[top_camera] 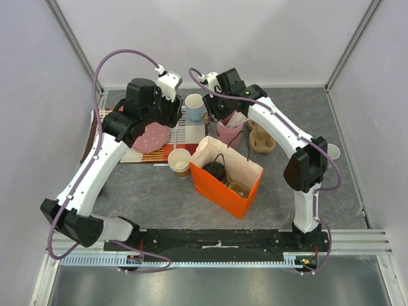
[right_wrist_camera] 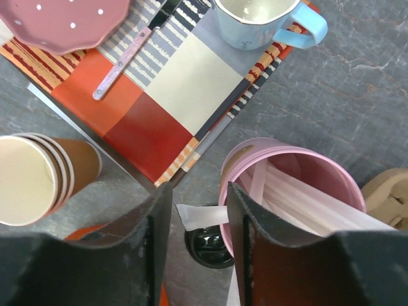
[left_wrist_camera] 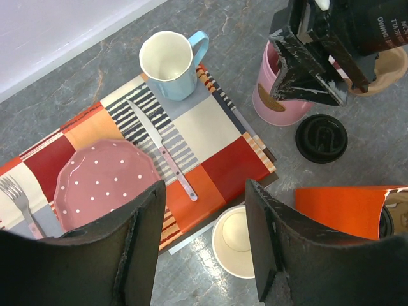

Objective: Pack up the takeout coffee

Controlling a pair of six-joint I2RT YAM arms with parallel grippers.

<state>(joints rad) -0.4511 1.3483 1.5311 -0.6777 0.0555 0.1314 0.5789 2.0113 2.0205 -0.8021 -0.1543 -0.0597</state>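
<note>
The takeout coffee (top_camera: 215,171) stands inside the open orange paper bag (top_camera: 242,191), its black dome lid showing. My left gripper (top_camera: 167,116) hovers over the placemat's near edge, open and empty (left_wrist_camera: 204,210), with the stacked paper cups (left_wrist_camera: 239,245) below it. My right gripper (top_camera: 223,113) hangs over the pink tin of wrapped straws (right_wrist_camera: 299,185), its jaws apart (right_wrist_camera: 199,191). The end of a white wrapped straw (right_wrist_camera: 201,217) pokes into the gap without touching the left finger. A loose black lid (right_wrist_camera: 207,245) lies on the table below it.
A striped placemat (left_wrist_camera: 210,127) carries a light-blue mug (left_wrist_camera: 169,64), a knife (left_wrist_camera: 162,150), a pink dotted plate (left_wrist_camera: 105,182) and a fork (left_wrist_camera: 16,194). A cardboard cup carrier (top_camera: 261,137) sits right of the tin. A white cup (top_camera: 333,152) stands at the far right.
</note>
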